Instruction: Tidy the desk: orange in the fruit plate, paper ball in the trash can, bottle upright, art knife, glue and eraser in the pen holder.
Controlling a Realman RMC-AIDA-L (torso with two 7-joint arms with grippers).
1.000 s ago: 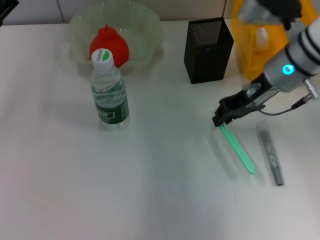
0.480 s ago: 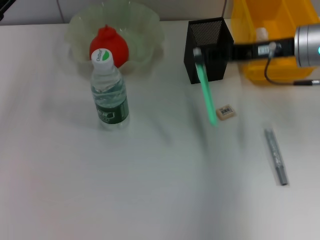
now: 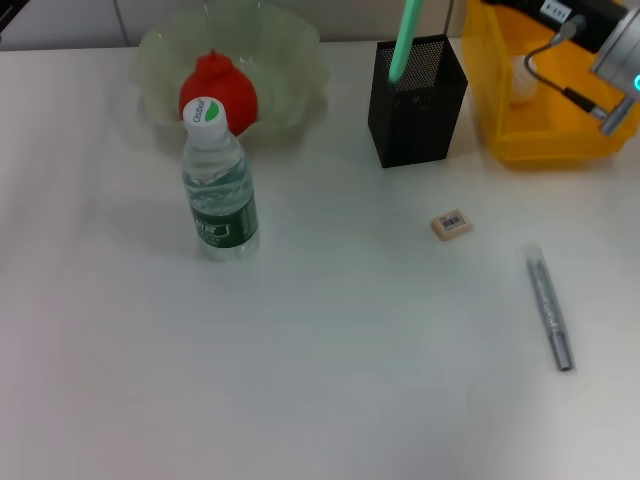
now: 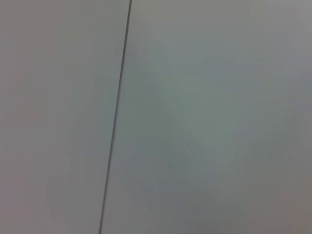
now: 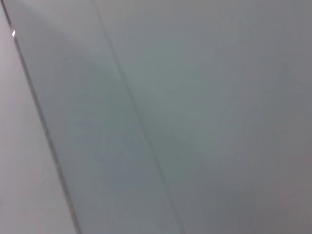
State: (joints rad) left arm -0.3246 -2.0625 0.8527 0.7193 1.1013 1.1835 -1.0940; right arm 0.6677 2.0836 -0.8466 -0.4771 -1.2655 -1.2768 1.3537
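Note:
A thin green stick [image 3: 402, 40], either the art knife or the glue, hangs tilted over the black mesh pen holder [image 3: 415, 110]. Its lower tip is at the holder's mouth and its upper end runs off the top edge. My right arm [image 3: 565, 15] reaches in from the top right, holding the stick from the side, with its fingers out of frame. A grey pen-shaped tool [image 3: 548, 310] lies at the right. The beige eraser [image 3: 450, 224] lies in front of the holder. The bottle [image 3: 218, 190] stands upright. The orange [image 3: 222, 88] sits in the fruit plate [image 3: 300, 60]. A paper ball [image 3: 520, 78] lies in the yellow trash can [image 3: 545, 145].
Both wrist views show only a blank grey surface with a thin dark line. The bottle stands close in front of the fruit plate. The trash can sits right beside the pen holder at the table's far right corner.
My right arm has carried the green stick up off the table, swung it toward the back and raised it above the pen holder. The eraser, hidden a second ago, now shows.

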